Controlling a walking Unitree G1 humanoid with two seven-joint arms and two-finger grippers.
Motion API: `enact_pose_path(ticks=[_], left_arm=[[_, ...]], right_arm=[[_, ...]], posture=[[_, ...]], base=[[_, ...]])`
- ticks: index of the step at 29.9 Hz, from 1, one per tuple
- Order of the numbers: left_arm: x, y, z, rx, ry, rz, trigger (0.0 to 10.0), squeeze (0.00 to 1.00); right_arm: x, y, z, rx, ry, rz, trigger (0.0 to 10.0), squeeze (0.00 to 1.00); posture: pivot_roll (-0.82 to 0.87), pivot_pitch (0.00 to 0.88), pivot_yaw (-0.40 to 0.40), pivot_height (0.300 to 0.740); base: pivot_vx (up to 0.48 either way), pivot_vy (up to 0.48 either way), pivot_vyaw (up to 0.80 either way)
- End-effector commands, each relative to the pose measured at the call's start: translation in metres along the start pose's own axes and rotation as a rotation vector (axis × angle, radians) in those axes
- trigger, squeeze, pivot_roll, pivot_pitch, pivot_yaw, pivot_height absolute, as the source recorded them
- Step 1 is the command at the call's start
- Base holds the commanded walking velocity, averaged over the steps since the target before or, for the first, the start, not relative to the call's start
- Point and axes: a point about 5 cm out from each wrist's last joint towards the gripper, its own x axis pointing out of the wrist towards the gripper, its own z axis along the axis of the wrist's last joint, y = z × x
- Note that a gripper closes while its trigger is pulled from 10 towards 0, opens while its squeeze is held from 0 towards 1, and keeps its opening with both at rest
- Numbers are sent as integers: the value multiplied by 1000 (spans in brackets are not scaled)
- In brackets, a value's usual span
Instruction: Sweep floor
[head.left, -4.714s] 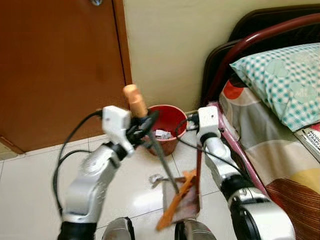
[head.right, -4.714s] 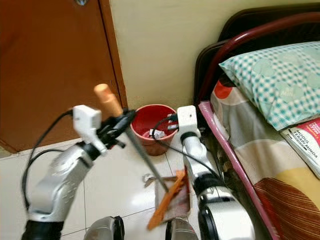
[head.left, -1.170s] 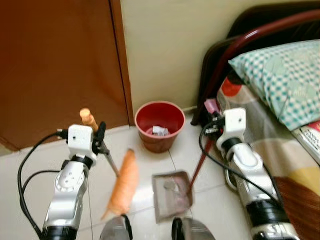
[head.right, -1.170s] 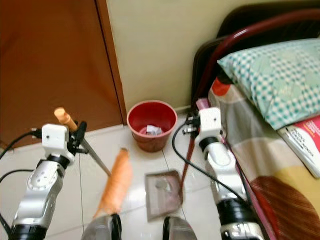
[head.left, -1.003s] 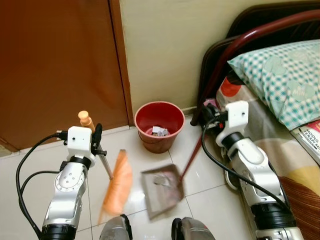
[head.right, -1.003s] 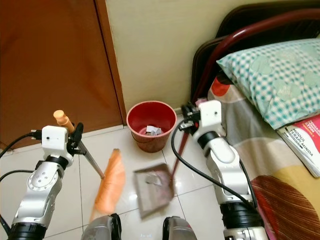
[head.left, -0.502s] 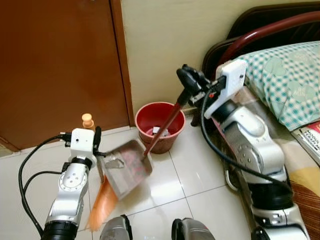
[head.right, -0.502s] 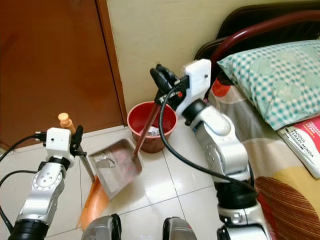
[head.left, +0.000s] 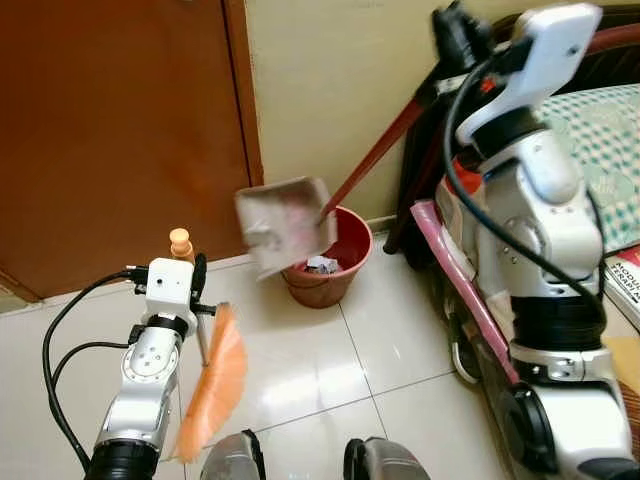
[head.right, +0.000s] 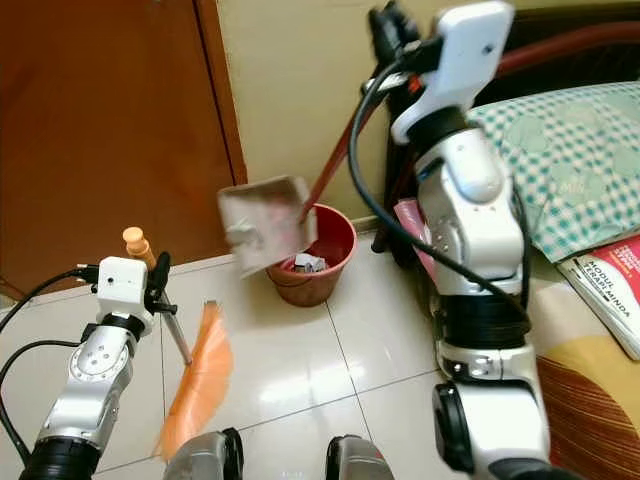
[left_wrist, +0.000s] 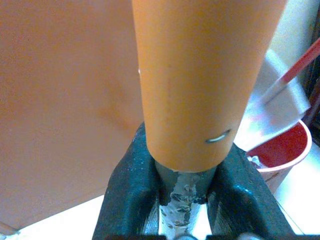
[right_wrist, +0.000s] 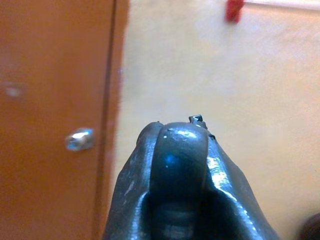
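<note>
Right end effector (head.left: 455, 30) clenches the dustpan (head.left: 285, 222) handle's far end, the light, stiff pan tipping over the bucket (head.left: 325, 262) at twelve o'clock; left end effector (head.left: 195, 290) grips the broom (head.left: 212, 380) near its top.

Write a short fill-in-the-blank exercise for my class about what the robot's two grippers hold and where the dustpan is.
1. The right gripper holds the dustpan by its long ____ handle.
2. The dustpan's tray hangs above the red ____.
3. The left gripper is shut on the ____, whose orange bristles point down towards the floor.

Missing words: red; bucket; broom
</note>
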Motion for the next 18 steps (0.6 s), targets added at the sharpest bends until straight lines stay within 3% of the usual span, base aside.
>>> enact_pose_path(ticks=[1,5,10,14,17,18], left_arm=[[-7,1,-21,18,102,7,10000,0],[-6,-1,-21,17,102,1,10000,0],[-4,-3,-21,17,100,-8,10000,0],[-4,-5,-20,15,98,-10,10000,0],[-4,-5,-20,15,97,-11,10000,0],[-4,-6,-20,13,96,-12,10000,0]], right_arm=[[5,-7,17,-58,-81,-29,10000,0],[8,-9,18,-140,-99,-30,10000,0],[3,16,-4,-284,-96,61,10000,0],[-7,43,-27,-310,-63,165,10000,0],[-10,50,-34,-303,-49,198,10000,0],[-16,60,-45,-315,-17,271,10000,0]], posture=[[-8,110,-22,740],[-14,108,-20,740],[-14,107,-21,740],[-12,104,-26,740],[-12,104,-26,740],[-9,106,-30,740]], base=[[0,0,0],[0,0,0],[0,0,0],[0,0,0],[0,0,0],[0,0,0]])
